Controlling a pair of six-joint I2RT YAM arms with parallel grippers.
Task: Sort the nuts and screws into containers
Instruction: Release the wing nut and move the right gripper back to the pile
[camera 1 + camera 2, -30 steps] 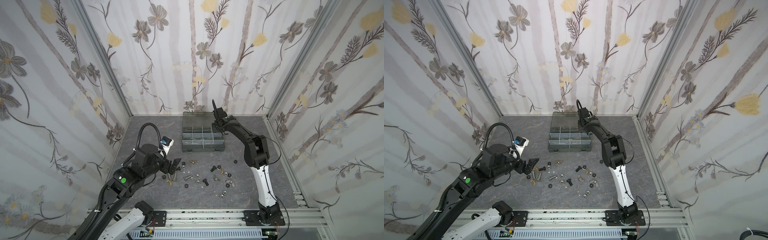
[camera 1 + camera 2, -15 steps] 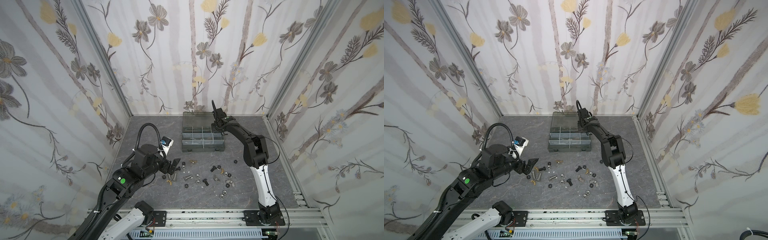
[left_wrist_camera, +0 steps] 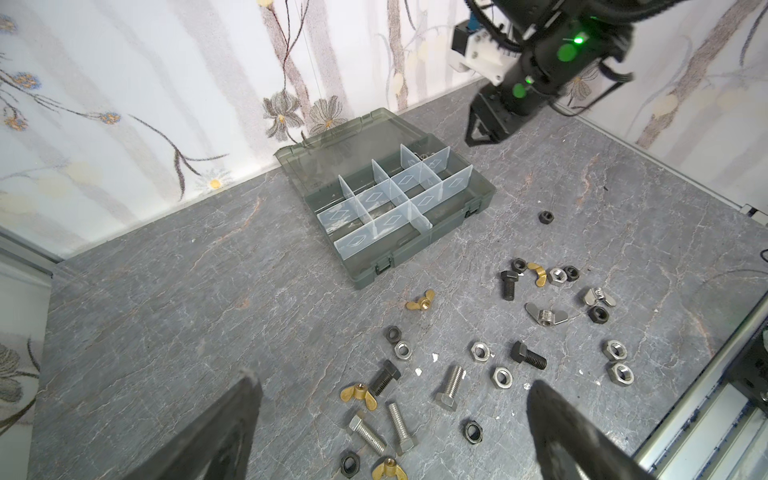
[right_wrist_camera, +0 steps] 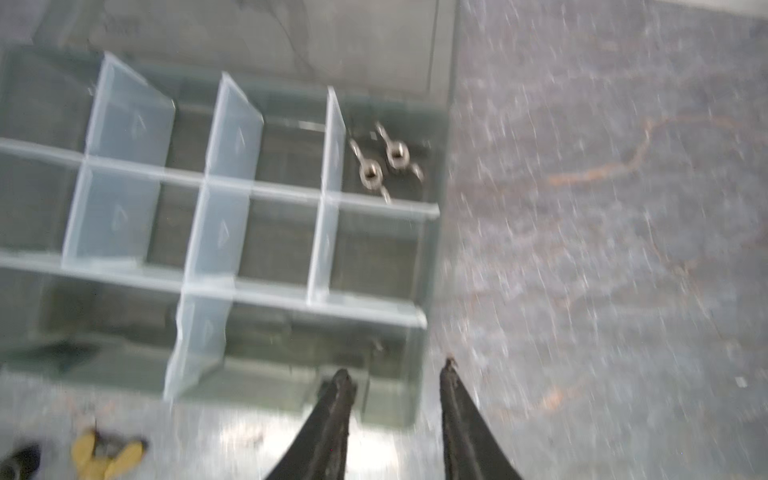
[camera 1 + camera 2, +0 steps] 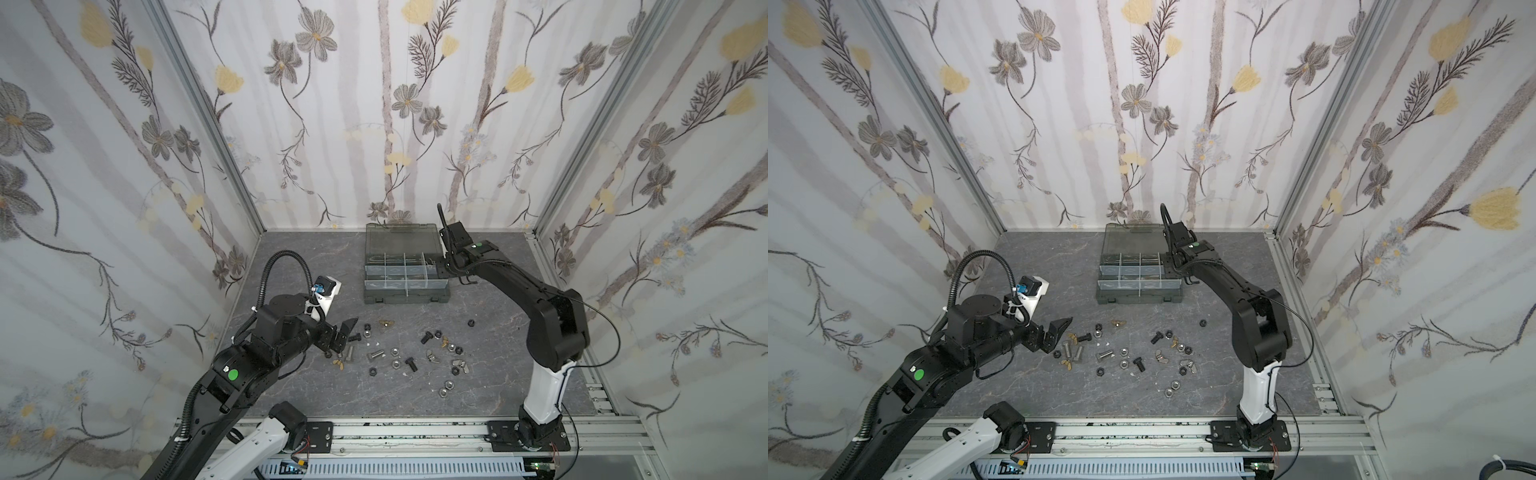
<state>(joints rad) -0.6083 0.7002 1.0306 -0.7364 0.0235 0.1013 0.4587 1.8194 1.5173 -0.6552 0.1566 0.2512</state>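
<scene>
dark grey plastic organiser case (image 5: 407, 296) with clear dividers sits near the back wall, smoky lid (image 5: 401, 237) lying open behind it; two silver wing nuts (image 4: 370, 172) lie in its far right corner compartment. right gripper (image 4: 395, 372) hovers at the case's right end, black fingers (image 4: 338, 388) partly apart, nothing between them; that wrist view is blurred. left gripper (image 3: 392, 390) spread wide, empty, above the left edge of the loose pile. silver and black hex-head screws (image 3: 451, 384), small hex nuts (image 3: 480, 351) and brass wing nuts (image 3: 420, 301) scattered on the grey marbled table (image 3: 166, 291) in front of the case
</scene>
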